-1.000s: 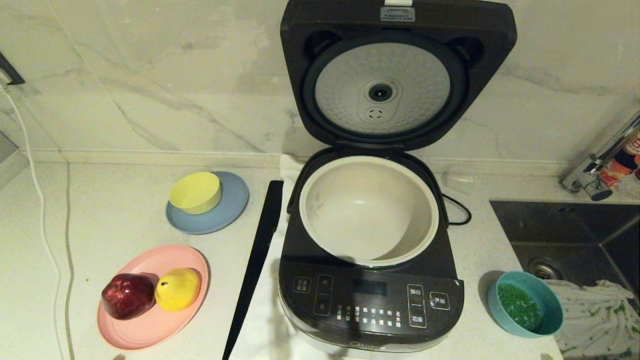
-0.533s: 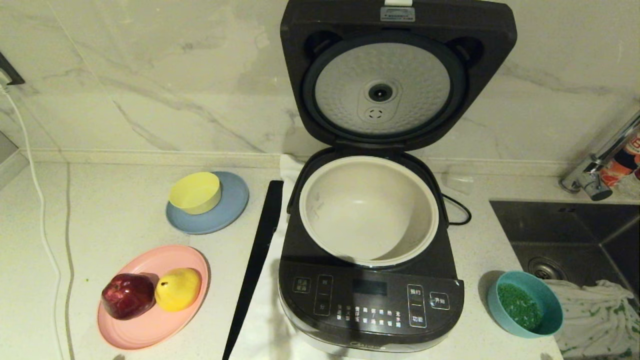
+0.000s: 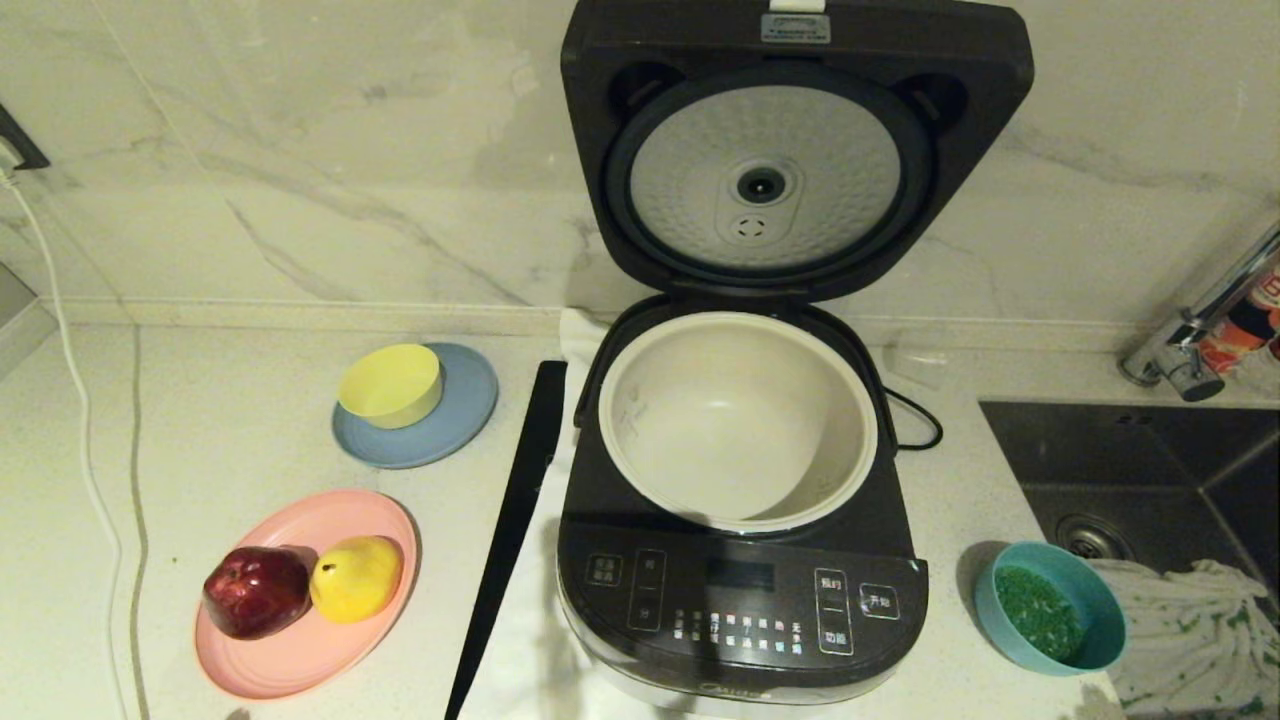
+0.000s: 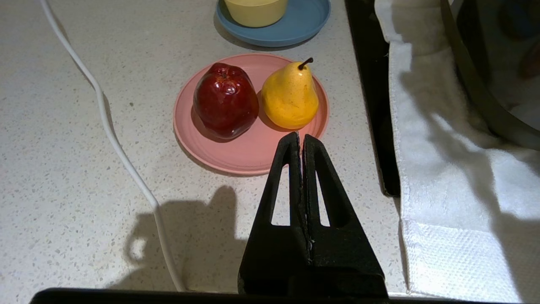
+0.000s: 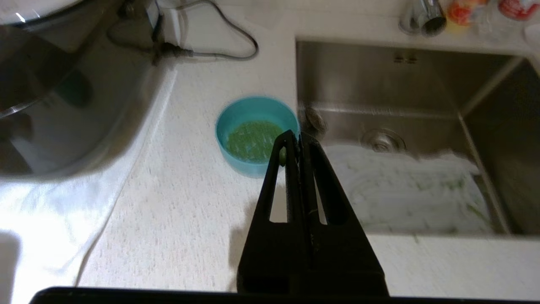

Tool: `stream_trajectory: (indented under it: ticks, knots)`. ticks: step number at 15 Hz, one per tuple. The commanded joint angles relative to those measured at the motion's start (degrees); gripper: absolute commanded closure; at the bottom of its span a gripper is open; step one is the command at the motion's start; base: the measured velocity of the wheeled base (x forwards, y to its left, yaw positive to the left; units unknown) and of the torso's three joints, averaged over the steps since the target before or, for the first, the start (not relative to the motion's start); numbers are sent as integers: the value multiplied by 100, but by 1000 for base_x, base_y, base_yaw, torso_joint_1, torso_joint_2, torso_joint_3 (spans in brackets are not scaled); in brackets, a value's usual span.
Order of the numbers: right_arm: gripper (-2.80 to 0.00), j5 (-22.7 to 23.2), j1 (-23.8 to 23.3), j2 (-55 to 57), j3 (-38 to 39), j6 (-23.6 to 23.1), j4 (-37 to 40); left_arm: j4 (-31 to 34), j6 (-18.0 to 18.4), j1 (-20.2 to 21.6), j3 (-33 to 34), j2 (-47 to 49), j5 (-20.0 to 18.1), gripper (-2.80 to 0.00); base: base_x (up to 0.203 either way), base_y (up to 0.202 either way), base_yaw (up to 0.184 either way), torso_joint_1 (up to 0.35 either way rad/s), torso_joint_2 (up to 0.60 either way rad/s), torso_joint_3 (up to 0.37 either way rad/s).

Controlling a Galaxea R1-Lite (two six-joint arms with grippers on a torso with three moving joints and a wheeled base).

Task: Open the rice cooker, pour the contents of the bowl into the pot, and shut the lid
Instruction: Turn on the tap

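The rice cooker (image 3: 740,600) stands mid-counter with its lid (image 3: 790,150) swung up against the wall, dimpled silver plate facing me. The cream-white pot (image 3: 740,440) inside is empty. The teal bowl (image 3: 1100,600) sits to the cooker's front right, by the sink, with the green contents (image 3: 1038,610) in it. Neither gripper shows in the head view. In the right wrist view my right gripper (image 5: 295,136) is shut and empty, hovering just short of the bowl (image 5: 236,114) and its contents (image 5: 251,139). My left gripper (image 4: 300,137) is shut and empty, near the pink plate.
A pink plate (image 3: 300,650) holds a red apple (image 3: 257,590) and a yellow pear (image 3: 355,577). A yellow bowl (image 3: 390,385) sits on a grey-blue plate (image 3: 465,410). A black strip (image 3: 515,510) and white towel (image 4: 438,169) flank the cooker. The sink (image 3: 1150,460) holds a cloth (image 3: 1190,630).
Nothing on the counter has moved. A faint shadow has grown at the counter's front right corner, below the bowl.
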Motion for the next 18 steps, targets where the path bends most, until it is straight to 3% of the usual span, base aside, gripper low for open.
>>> stream_trajectory:
  ticks: [1,4,10,18]
  knots:
    - [0,-95,-65,923,-438,-48,148,-1,2,4,1,-4,-1,0,0,0,0,0,0,0]
    - [0,-444,-156,2390,-660,-180,-298,-1,3,2,1,-4,-1,0,0,0,0,0,0,0]
    - [0,-1979,-386,5879,-1146,-487,-2525,-1,3,-5,1,-4,-1,0,0,0,0,0,0,0]
    - [0,-2515,-1302,9226,-2626,-908,-5182,-1,3,3,1,-4,-1,0,0,0,0,0,0,0]
